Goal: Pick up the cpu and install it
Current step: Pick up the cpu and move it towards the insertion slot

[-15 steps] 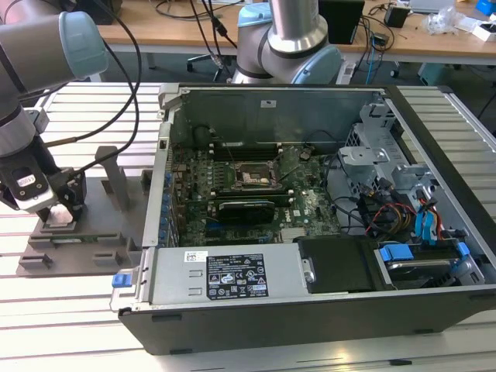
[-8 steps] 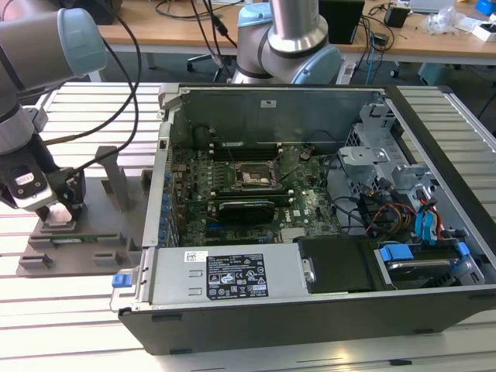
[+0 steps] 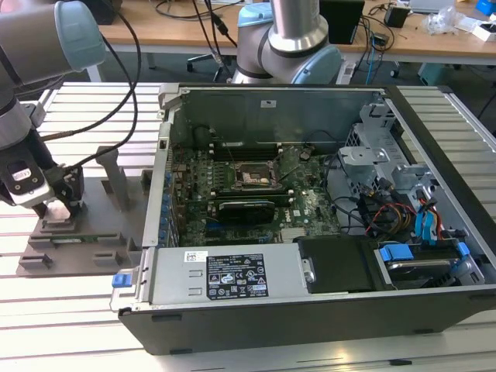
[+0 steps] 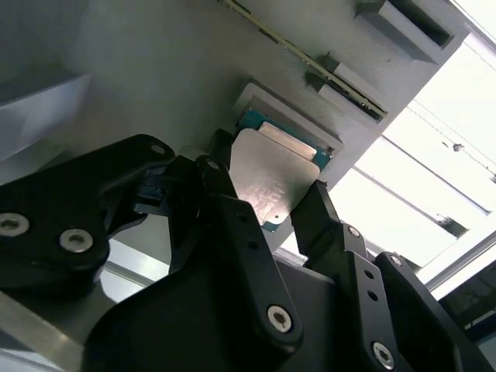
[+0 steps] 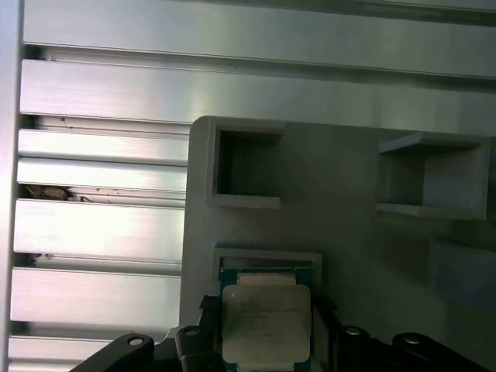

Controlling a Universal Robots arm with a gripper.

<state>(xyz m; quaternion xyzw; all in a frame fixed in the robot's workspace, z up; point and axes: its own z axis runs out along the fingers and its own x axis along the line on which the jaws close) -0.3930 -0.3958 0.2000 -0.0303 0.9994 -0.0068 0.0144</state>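
The cpu (image 4: 273,172), a small square chip with a silvery top plate and a teal rim, sits between my gripper's black fingers (image 4: 219,186) just in front of its shallow recess (image 5: 267,257) in the grey fixture plate (image 5: 356,256). The fingers press on two opposite edges of the cpu (image 5: 266,322) in both wrist views. In the exterior view my gripper (image 3: 58,205) hangs low over the fixture plate (image 3: 77,252) at the exterior view's left. The dark socket (image 3: 254,175) lies on the motherboard inside the open computer case (image 3: 310,194).
A long black card (image 3: 246,206) lies across the motherboard below the socket. Cables and drive bays (image 3: 403,209) crowd the case's right side. Upright posts (image 3: 116,178) rise from the fixture plate. Ribbed aluminium table slats (image 5: 101,232) run beside the plate.
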